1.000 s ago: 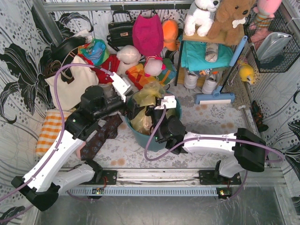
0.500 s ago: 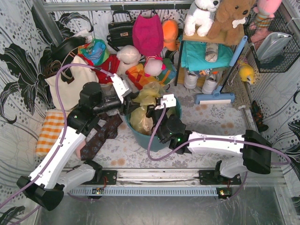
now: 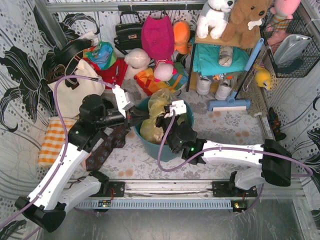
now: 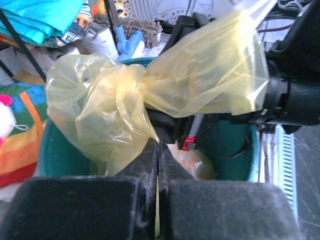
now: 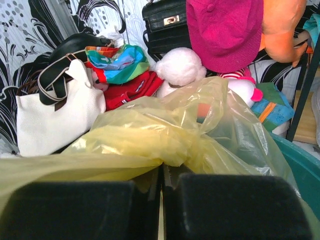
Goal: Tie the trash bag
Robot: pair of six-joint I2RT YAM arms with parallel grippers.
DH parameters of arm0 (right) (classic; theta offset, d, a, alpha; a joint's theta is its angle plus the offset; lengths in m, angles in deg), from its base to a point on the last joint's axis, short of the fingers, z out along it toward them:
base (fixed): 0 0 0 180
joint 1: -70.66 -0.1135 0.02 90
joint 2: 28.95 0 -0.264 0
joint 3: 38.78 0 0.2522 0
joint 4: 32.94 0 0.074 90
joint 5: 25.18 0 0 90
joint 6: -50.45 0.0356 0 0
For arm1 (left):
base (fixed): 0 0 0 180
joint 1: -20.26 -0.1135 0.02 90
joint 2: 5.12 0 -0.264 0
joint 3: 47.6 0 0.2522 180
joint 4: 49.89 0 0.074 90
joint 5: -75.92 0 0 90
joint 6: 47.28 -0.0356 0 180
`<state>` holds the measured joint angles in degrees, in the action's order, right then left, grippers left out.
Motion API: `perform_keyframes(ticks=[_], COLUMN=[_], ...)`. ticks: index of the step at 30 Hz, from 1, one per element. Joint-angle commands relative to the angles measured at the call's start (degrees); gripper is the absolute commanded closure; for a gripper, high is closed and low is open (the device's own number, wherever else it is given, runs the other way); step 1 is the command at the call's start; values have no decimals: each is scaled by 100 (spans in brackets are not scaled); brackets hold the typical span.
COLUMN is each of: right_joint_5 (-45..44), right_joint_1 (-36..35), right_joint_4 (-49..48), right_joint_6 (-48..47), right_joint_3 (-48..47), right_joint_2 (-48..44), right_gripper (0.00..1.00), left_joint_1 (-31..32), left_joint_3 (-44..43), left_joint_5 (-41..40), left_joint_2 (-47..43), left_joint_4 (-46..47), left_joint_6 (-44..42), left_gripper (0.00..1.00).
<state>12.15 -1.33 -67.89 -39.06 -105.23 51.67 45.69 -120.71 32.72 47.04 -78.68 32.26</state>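
The trash bag (image 3: 150,128), thin yellow plastic, sits in the teal bin (image 3: 150,148) at the table's middle. Its top is gathered into a twisted bunch (image 4: 131,92) above the rim. My left gripper (image 3: 144,116) reaches in from the left. In the left wrist view its jaws (image 4: 158,146) are pressed together under the bunch, with a sliver of yellow film between them. My right gripper (image 3: 161,122) comes from the right over the bin. Its jaws (image 5: 161,169) are shut on a stretched fold of the bag (image 5: 145,135). Over the bin the two grippers are close together.
A cream tote (image 3: 75,92), plush toys (image 3: 157,37) and a black handbag (image 3: 129,32) crowd the back. A dark patterned cloth (image 3: 106,145) and an orange striped towel (image 3: 52,140) lie left of the bin. A shelf (image 3: 222,57) and a blue brush (image 3: 230,105) stand at the back right.
My left gripper has closed from wide open to shut on the bag's film and drawn slightly toward the front. The right gripper stayed shut and shifted a little with the bag.
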Motion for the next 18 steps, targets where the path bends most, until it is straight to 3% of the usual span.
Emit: perform_keyframes(ticks=[1, 9, 18], right_joint_5=[90, 695, 1753], right_joint_1=[0, 37, 145], right_joint_4=[-411, -1698, -2900], right_joint_6=[-38, -447, -164], right_joint_3=[-83, 64, 697], right_joint_2=[-1, 253, 347], right_gripper=[100, 100, 100], left_joint_1=[-12, -12, 81], left_joint_3=[197, 683, 1150], left_joint_5=[447, 713, 710], left_joint_2=[-256, -559, -644], left_joint_4=[668, 1124, 1514], left_joint_6=[634, 1321, 1709], left_gripper=[100, 100, 97])
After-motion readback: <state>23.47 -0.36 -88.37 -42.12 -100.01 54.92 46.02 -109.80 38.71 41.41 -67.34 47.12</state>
